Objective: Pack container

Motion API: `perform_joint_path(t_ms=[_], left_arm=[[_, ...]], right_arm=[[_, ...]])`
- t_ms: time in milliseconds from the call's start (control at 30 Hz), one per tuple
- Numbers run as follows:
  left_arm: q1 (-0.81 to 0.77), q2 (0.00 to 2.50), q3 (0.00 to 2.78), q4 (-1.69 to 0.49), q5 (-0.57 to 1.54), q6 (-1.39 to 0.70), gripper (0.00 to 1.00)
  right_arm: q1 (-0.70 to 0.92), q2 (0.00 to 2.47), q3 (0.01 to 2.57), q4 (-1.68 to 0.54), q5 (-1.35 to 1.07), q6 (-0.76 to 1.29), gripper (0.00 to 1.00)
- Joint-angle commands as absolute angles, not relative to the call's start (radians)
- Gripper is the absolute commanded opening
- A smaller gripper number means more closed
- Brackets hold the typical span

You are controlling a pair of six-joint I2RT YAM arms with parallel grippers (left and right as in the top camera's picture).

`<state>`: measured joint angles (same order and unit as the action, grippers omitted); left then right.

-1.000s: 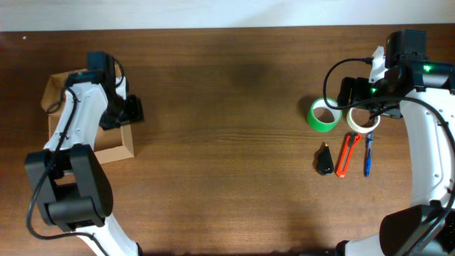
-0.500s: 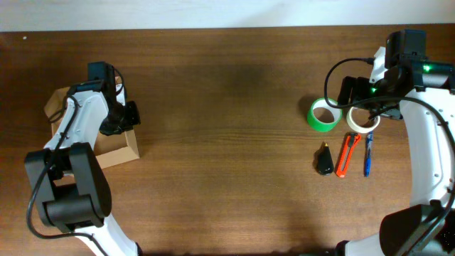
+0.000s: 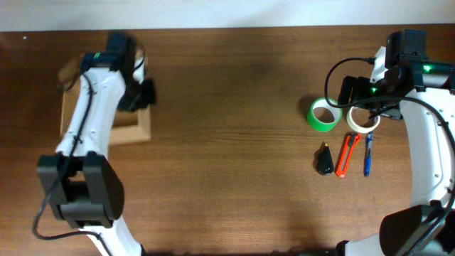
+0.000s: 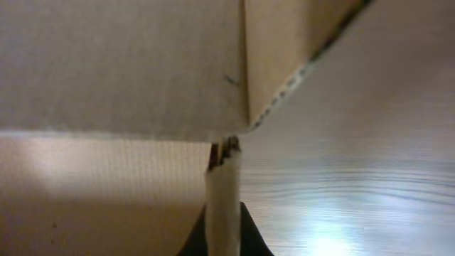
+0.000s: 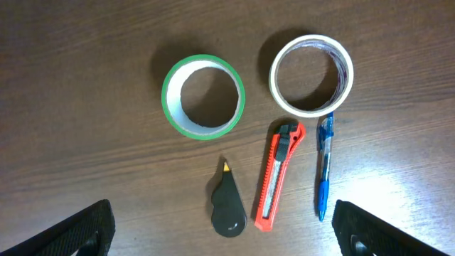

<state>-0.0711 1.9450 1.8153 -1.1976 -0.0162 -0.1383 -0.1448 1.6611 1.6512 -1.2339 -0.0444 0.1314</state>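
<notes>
The container [image 3: 128,135], a tan cardboard box with its lid flap open, lies at the table's left. My left gripper [image 3: 142,98] is shut on its right wall. In the left wrist view that thin cardboard wall [image 4: 224,188] stands pinched between the dark fingers of the left gripper [image 4: 224,231], with the container's inside [image 4: 121,71] beyond it. My right gripper [image 3: 359,99] hovers wide open over the items at the right. In the right wrist view the right gripper [image 5: 224,231] has nothing between its fingers.
Grouped at the right are a green tape roll [image 3: 324,114] [image 5: 203,96], a white tape roll [image 3: 362,122] [image 5: 311,74], an orange utility knife [image 3: 347,154] [image 5: 279,174], a blue pen [image 3: 367,154] [image 5: 324,171] and a small black tool [image 3: 325,160] [image 5: 227,206].
My left gripper has shut on the box's wall and carried the box to the right and toward the table's far edge, turning it a little. The right arm has not moved.
</notes>
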Motion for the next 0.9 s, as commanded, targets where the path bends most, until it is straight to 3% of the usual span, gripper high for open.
perform_joint_path(t_ms=[0,300,567,867], left_arm=[[-0.169,1.938,1.979,-1.230,-0.078,-0.184,0.02],[-0.418,1.968,2.254,-1.350,-0.078,-0.368,0.02],[-0.631,2.045,2.267,-1.343,-0.059,-0.409,0.02],[-0.715,2.200,2.267,-1.263,0.032,-0.498,0.02]], right_arm=[[-0.152,1.660,1.665,-1.235,-0.029,0.140,0.99],[-0.152,1.660,1.665,-1.274,-0.028,0.140,0.99],[-0.152,1.629,1.665,-1.346,0.105,0.191,0.99],[-0.195,1.476,1.665,-1.388,0.228,0.282,0.99]])
